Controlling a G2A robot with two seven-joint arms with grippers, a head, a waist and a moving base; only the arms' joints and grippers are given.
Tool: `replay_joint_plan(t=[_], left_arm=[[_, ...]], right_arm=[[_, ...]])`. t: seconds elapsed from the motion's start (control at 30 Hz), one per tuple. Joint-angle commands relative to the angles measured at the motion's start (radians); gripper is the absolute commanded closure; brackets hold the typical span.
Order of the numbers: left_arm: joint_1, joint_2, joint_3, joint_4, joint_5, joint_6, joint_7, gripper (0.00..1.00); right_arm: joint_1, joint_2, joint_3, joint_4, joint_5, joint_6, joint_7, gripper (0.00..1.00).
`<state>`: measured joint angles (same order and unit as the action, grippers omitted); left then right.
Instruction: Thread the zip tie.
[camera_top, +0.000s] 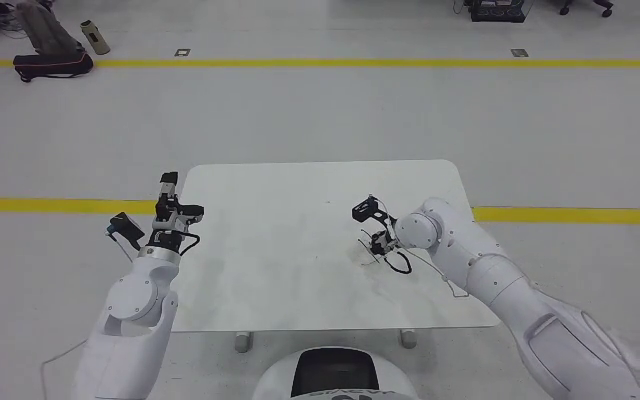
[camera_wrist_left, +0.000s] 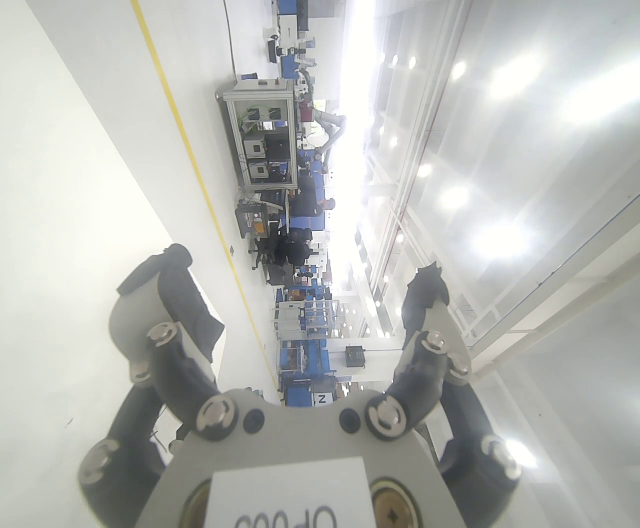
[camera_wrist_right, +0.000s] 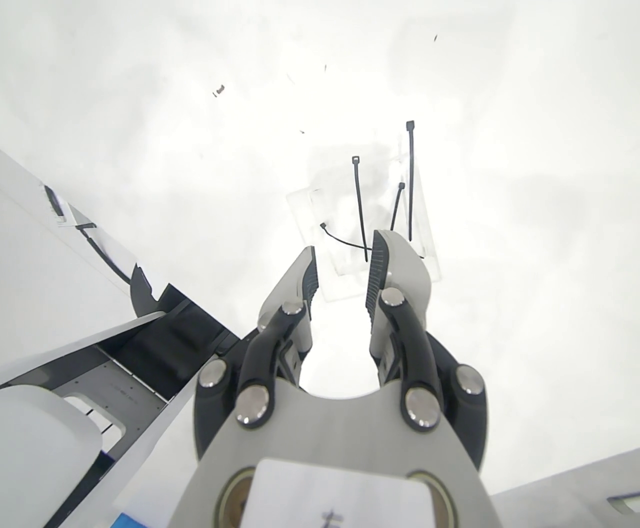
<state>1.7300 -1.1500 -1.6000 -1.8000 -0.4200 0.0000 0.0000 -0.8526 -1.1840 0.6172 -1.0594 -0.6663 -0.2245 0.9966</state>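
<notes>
My right claw (camera_wrist_right: 345, 250) is released, with nothing in it, and its two tips hang just above a clear stand (camera_wrist_right: 425, 250). Thin black zip ties (camera_wrist_right: 358, 200) sit in that stand, some upright and one bent low near one claw tip. The stand rests on the right half of the white tabletop (camera_top: 300, 200). My left claw (camera_wrist_left: 300, 270) is wide apart and holds nothing too. It is well away, by the left edge of the tabletop, and points out at the room. I think things could go wrong here. The ties are skinny and close together, so my claw might pinch two at once, or slip off and get none. The stand is see-through and hard for me to spot, so a tip could bump it and knock it over. Each claw has a white sticker (camera_wrist_right: 330, 492) on its base with dark print, but the picture edge cuts it off, so I leave it unread.
</notes>
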Motion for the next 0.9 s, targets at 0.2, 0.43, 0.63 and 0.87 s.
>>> replay_joint_plan(t=[0.2, 0.43, 0.63, 0.87], left_arm=[[0.000, 0.000, 0.000, 0.000, 0.000, 0.000, 0.000, 0.00], [0.000, 0.000, 0.000, 0.000, 0.000, 0.000, 0.000, 0.00], [0.000, 0.000, 0.000, 0.000, 0.000, 0.000, 0.000, 0.00], [0.000, 0.000, 0.000, 0.000, 0.000, 0.000, 0.000, 0.00]], right_arm=[[0.017, -0.028, -0.029, 0.062, -0.022, 0.007, -0.031, 0.79], [0.032, -0.054, -0.046, 0.117, -0.018, -0.013, -0.059, 0.82], [0.043, -0.073, -0.057, 0.157, -0.024, -0.024, -0.077, 0.87], [0.055, -0.096, -0.070, 0.205, -0.028, -0.034, -0.087, 0.87]])
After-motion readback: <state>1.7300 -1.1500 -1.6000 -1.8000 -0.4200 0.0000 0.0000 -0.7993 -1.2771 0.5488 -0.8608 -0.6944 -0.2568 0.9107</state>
